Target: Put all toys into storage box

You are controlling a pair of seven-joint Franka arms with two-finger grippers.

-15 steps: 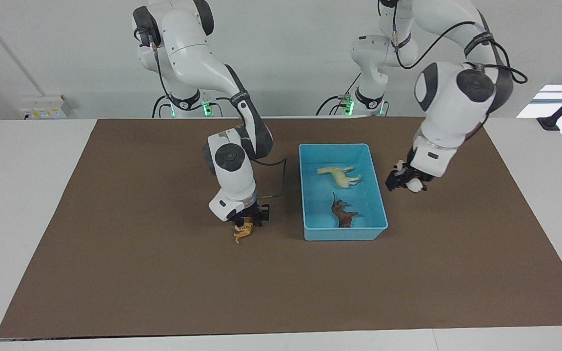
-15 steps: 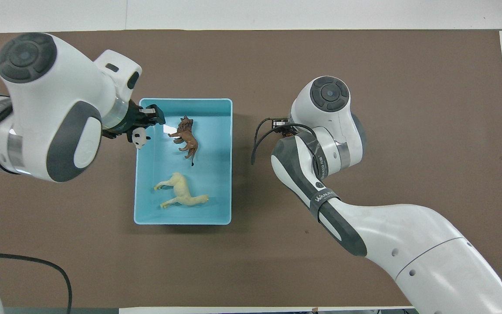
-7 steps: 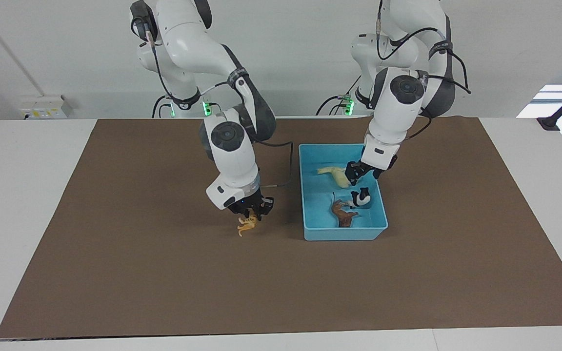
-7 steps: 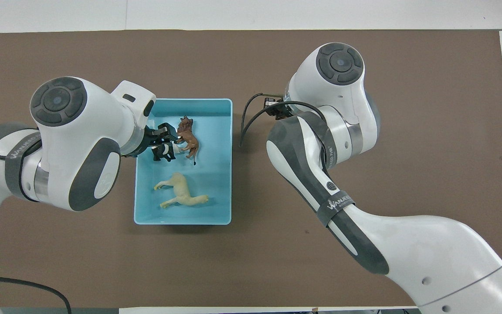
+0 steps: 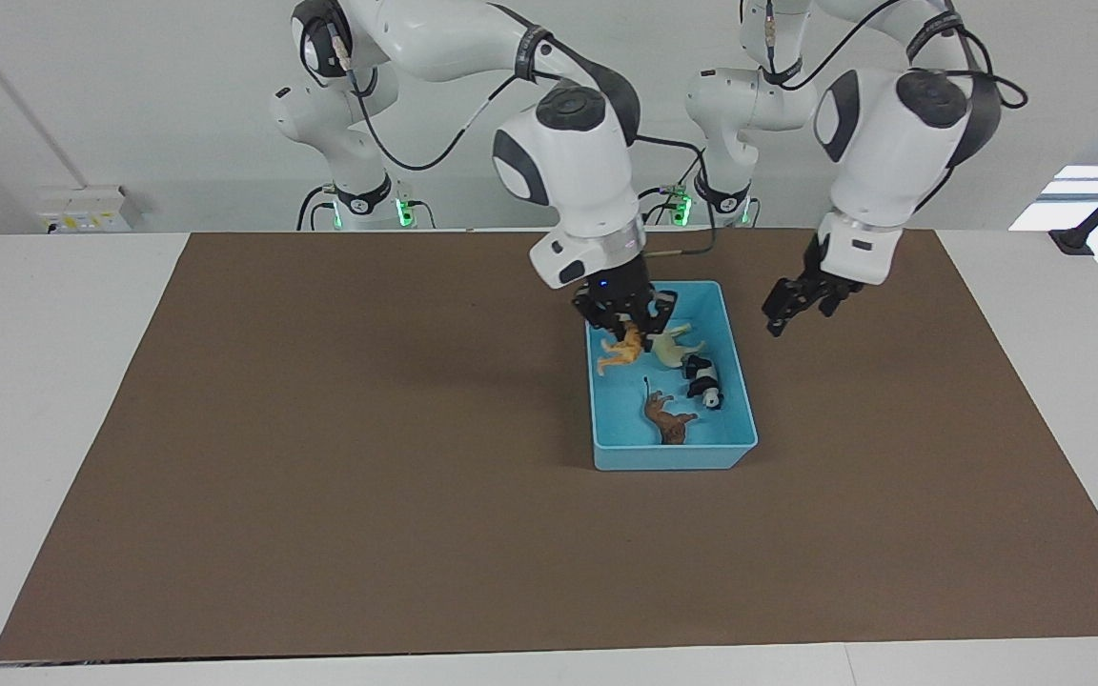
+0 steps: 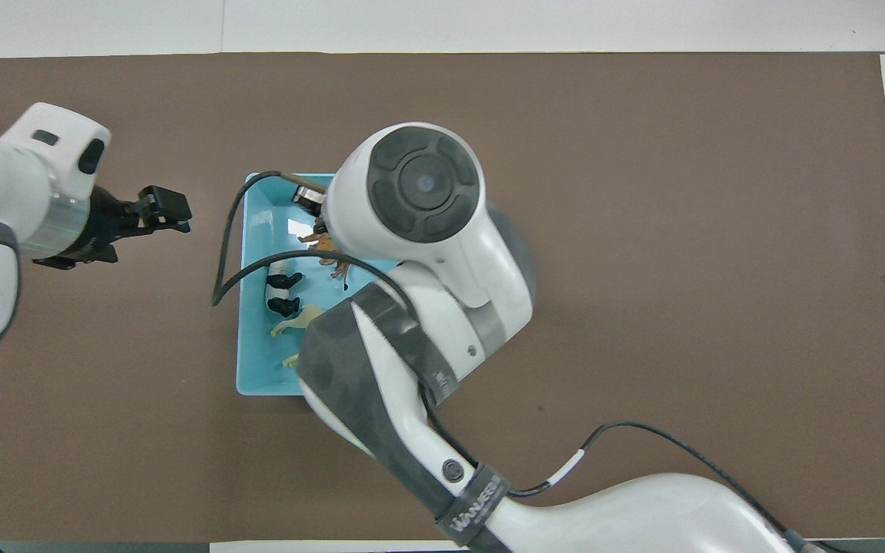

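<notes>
Step in hand: you are at the last drop, as I read it; three figurines already lie in the storage box [image 5: 740, 405] and the fourth hangs over it.
Right gripper [image 5: 627, 321]: it is clenched on the orange tiger [image 5: 621, 351], over the end of the box farther from the robots.
Tiger versus claw: the tiger hangs straight below the fingertips, its body trailing down and toward the right arm's end of the table, just inside the box wall on that side.
Deciding relation: the tiger sits close to that wall, so judge whether it clears the rim before you let go; a small shift toward the box's middle looks safer.
What lies below: the brown lion is just beside the tiger, the panda [image 5: 704, 383] next to it, and the pale yellow horse nearer the robots.
Left gripper [image 5: 800, 303]: released and holding nothing, it hangs over the brown mat [image 5: 320, 476] beside the box, toward the left arm's end, and is moving away.
Nearer arm: the right one, already in place.
</notes>
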